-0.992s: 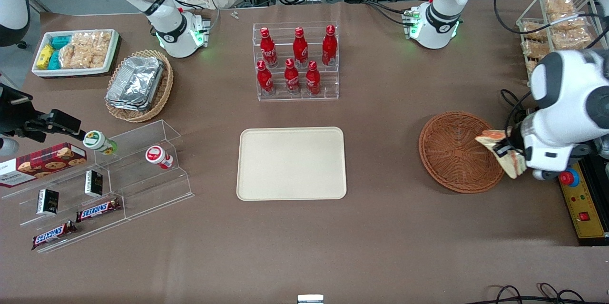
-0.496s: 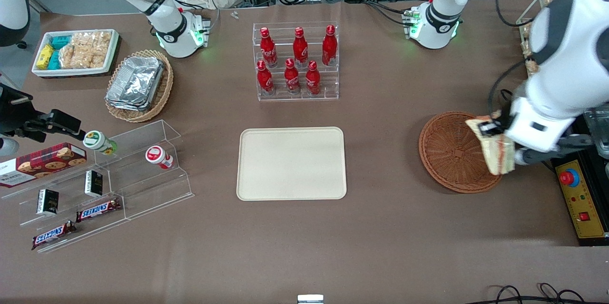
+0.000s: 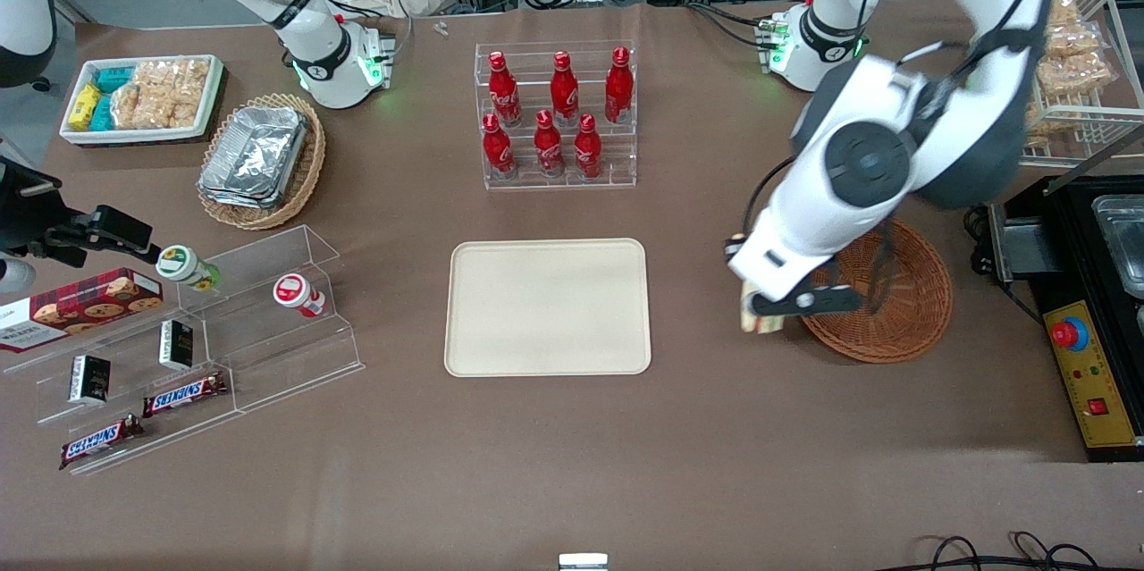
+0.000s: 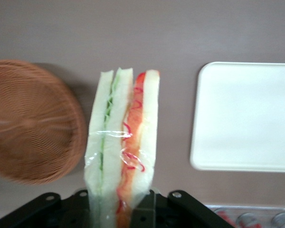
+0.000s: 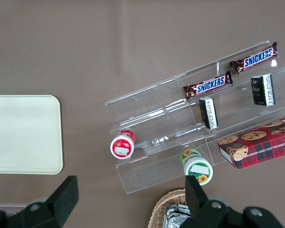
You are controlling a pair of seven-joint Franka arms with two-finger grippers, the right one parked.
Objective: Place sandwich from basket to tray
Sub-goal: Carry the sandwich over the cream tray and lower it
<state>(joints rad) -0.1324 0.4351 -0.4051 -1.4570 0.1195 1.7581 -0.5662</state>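
Observation:
My left gripper [image 3: 767,314] is shut on the sandwich [image 4: 122,142], a wrapped wedge of white bread with green and red filling. It holds it in the air over the bare table between the reddish-brown wicker basket [image 3: 903,307] and the cream tray [image 3: 547,306]. In the front view only a pale corner of the sandwich [image 3: 749,317] shows under the arm. In the left wrist view the basket [image 4: 31,121] and the tray [image 4: 247,116] lie on either side of the sandwich. Both look empty.
A clear rack of red bottles [image 3: 556,115] stands farther from the front camera than the tray. A clear stepped stand with snacks [image 3: 179,348] and a tan basket of foil pans [image 3: 261,158] lie toward the parked arm's end. A control box [image 3: 1092,374] sits beside the basket.
My gripper has carried the sandwich off the basket's outer edge, across the basket and out over the table toward the tray. The arm has swung with it.

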